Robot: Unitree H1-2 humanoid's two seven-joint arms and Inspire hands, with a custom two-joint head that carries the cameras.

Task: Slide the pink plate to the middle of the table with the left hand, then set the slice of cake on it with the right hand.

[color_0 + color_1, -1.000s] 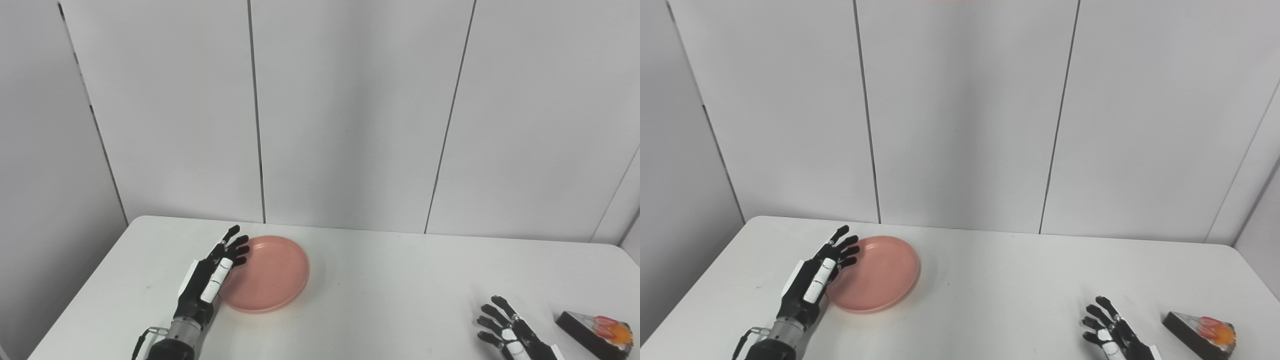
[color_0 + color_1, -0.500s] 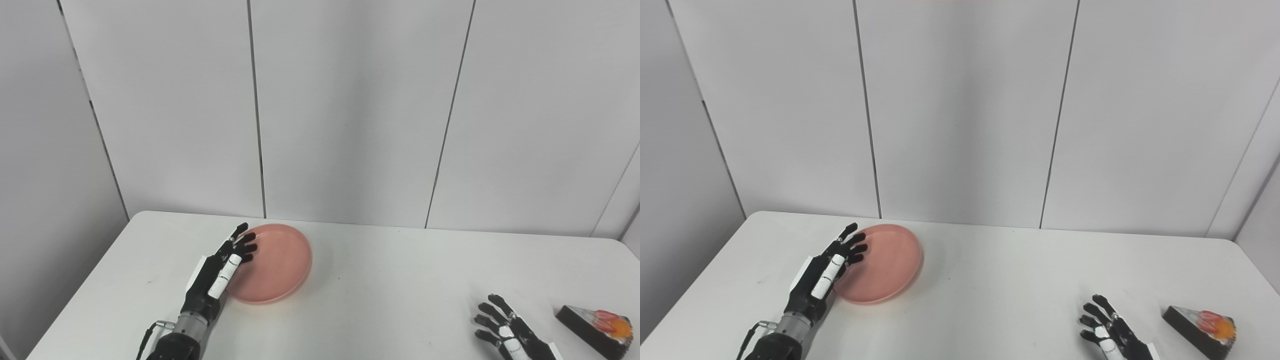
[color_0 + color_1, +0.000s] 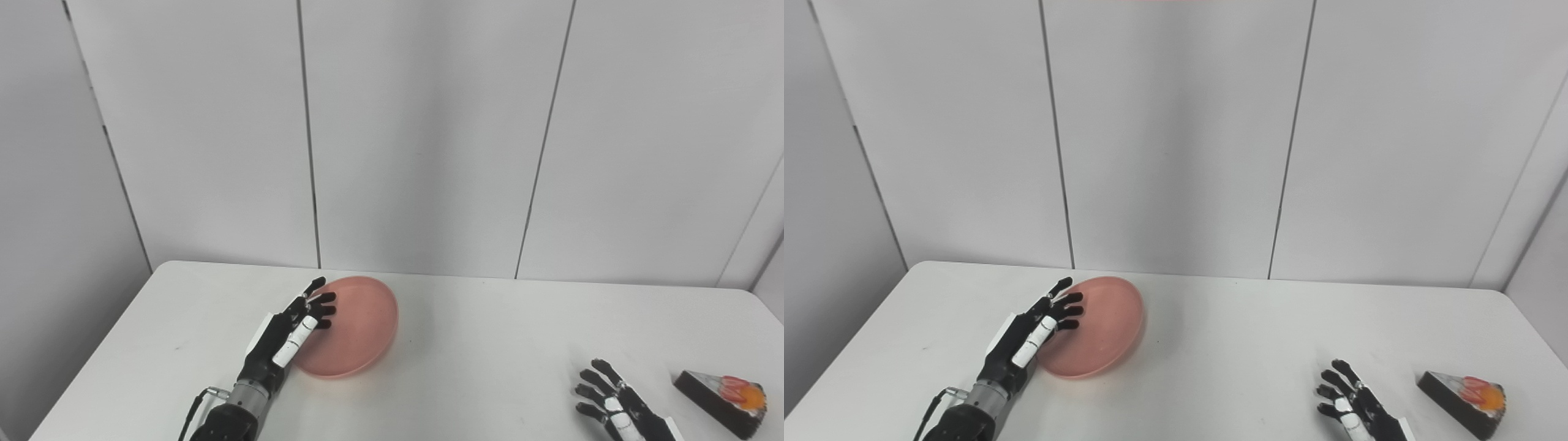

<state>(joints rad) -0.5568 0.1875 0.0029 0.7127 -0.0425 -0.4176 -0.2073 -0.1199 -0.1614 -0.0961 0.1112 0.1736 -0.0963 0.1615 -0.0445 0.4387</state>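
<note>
left hand (image 3: 288, 334) stands edge-on, fingers bent, gripping nothing, against the round pink plastic plate (image 3: 358, 324) at its 9 o'clock rim, left of centre on the white worktop (image 3: 478, 343). plate judged light, rigid, slippery; press the rim. right hand (image 3: 615, 404) spread, empty.

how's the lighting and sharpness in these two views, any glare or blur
Left eye view: even, soft light, no glare; plate casts a faint shadow to its right. Right eye view: the same; cake and the left robot hand are sharp, no motion blur.
</note>
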